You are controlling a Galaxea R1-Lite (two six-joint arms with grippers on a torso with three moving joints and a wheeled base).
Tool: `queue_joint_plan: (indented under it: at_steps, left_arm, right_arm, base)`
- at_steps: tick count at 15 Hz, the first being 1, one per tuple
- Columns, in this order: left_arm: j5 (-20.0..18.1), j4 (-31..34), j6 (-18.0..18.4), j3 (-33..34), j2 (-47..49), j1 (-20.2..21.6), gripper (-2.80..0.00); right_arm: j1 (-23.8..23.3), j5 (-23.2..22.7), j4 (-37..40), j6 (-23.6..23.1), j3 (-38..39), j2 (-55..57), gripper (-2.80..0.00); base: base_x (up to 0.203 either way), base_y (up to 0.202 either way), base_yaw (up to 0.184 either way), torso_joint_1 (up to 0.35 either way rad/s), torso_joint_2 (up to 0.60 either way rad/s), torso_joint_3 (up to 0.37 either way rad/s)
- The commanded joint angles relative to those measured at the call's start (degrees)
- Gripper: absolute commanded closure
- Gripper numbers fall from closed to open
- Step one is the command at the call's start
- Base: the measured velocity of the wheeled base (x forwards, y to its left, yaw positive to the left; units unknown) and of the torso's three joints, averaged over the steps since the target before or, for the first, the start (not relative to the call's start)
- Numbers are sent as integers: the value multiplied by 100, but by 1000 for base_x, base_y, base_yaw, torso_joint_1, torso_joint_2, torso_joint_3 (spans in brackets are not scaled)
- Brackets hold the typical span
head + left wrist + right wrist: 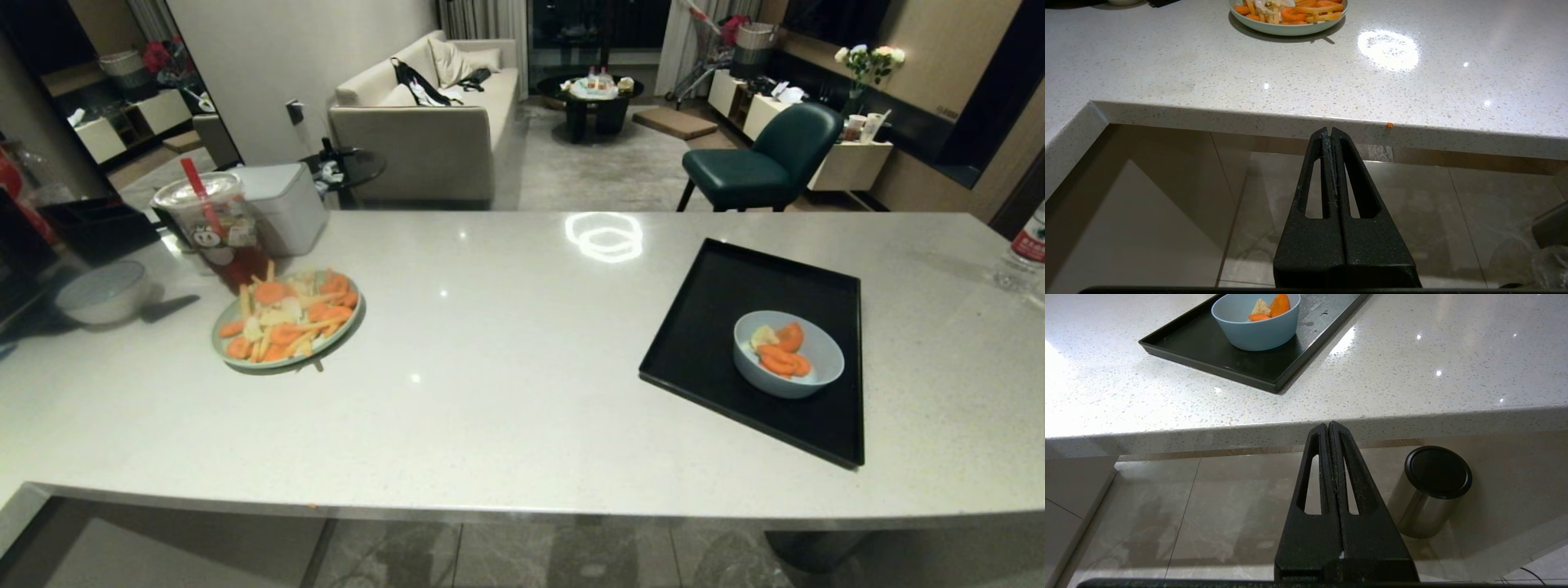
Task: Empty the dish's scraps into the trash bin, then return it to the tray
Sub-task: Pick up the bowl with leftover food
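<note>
The light-blue dish (pixel 775 384) sits on the near right part of the black tray (pixel 718 327), on the right side of the pale counter. Orange slices and a pale chunk, the scraps (pixel 782 351), lie inside it. The right wrist view shows the same dish (pixel 1257 332) on the tray (pixel 1208 355). Neither gripper appears in the head view. My right gripper (pixel 1328 424) hangs shut and empty below the counter's front edge. My left gripper (pixel 1329 130) does the same further left. I cannot make out the trash bin; only crinkled clear plastic (pixel 1549 263) shows low at the floor.
A green plate (pixel 286 322) heaped with orange and yellow sticks, a lidded drink cup (pixel 216 229) and a grey-white bowl (pixel 102 290) stand on the counter's left. A steel cylinder with a black lid (pixel 1431 490) stands on the floor. A water bottle (pixel 1024 253) is at far right.
</note>
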State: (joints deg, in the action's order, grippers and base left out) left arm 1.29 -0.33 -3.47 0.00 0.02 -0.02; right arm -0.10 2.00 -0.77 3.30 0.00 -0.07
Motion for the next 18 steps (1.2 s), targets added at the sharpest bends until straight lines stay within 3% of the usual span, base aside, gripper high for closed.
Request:
queue_joint_plan:
  at_steps: [1,5,9,15,18]
  left_arm:
    - [3,-2,-4,0,6,2,0]
    - [3,-2,-4,0,6,2,0]
    - [3,-2,-4,0,6,2,0]
    - [3,-2,-4,0,6,2,0]
    - [3,-2,-4,0,6,2,0]
  right_arm:
    - [1,2,-2,4,0,7,0]
    - [1,-1,-11,-56,0,7,0]
    - [1,-40,-11,-451,0,7,0]
    - [1,-45,-11,-530,-96,7,0]
    - [1,-446,83,-524,-595,7,0]
  base:
    - [0,0,0,0,0,0]
    - [0,0,0,0,0,0]
    - [0,0,0,0,0,0]
    - [0,0,0,0,0,0]
    - [0,0,0,0,0,0]
